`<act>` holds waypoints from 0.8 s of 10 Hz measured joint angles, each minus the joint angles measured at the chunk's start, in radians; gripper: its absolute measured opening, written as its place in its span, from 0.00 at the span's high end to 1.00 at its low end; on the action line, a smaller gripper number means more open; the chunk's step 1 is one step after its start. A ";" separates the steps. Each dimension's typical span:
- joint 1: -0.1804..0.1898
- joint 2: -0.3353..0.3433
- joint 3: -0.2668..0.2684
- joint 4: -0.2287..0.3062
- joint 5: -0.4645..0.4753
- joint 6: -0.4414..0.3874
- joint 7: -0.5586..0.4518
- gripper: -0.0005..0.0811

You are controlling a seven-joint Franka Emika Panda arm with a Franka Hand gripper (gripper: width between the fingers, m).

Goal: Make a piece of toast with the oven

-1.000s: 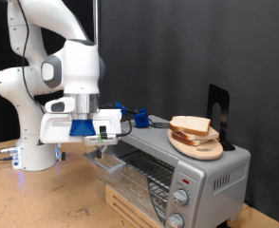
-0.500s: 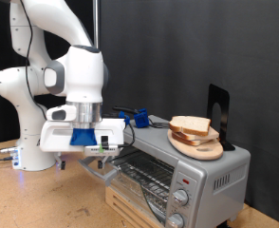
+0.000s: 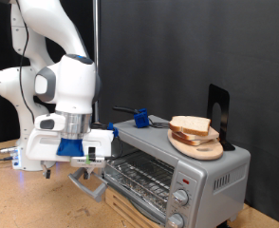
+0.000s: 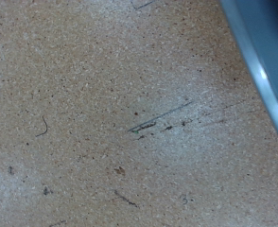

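Note:
The silver oven [image 3: 213, 169] stands at the exterior view's right, its glass door [image 3: 93, 183] swung down open and its wire rack [image 3: 139, 174] showing. The pieces of toast [image 3: 190, 124] lie on a round wooden plate [image 3: 200, 148] on top of the oven. My gripper [image 3: 83, 163] hangs low at the door's outer edge, far to the left of the toast, with nothing seen between its fingers. The wrist view shows only the speckled tabletop [image 4: 101, 113] and a bluish door edge [image 4: 262, 57]; no fingers show there.
Two round knobs [image 3: 182, 199] sit on the oven's front. A blue object [image 3: 138, 116] lies on the oven's top. A black stand [image 3: 218, 109] rises behind the plate. The oven rests on a wooden board [image 3: 130, 211]. The robot's base [image 3: 30, 152] is at the left.
My gripper has moved down and to the exterior view's left, and the oven door has swung down open with it.

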 joint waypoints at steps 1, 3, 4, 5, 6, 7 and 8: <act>-0.002 0.008 -0.005 0.000 0.000 0.005 0.004 0.01; -0.008 0.037 -0.014 0.010 -0.013 0.006 0.027 0.01; -0.009 0.058 -0.020 0.017 -0.033 0.006 0.053 0.01; -0.009 0.081 -0.028 0.026 -0.049 0.005 0.081 0.01; -0.010 0.106 -0.034 0.035 -0.059 0.005 0.106 0.01; -0.010 0.134 -0.040 0.046 -0.074 0.006 0.128 0.01; -0.010 0.162 -0.045 0.055 -0.100 0.011 0.155 0.01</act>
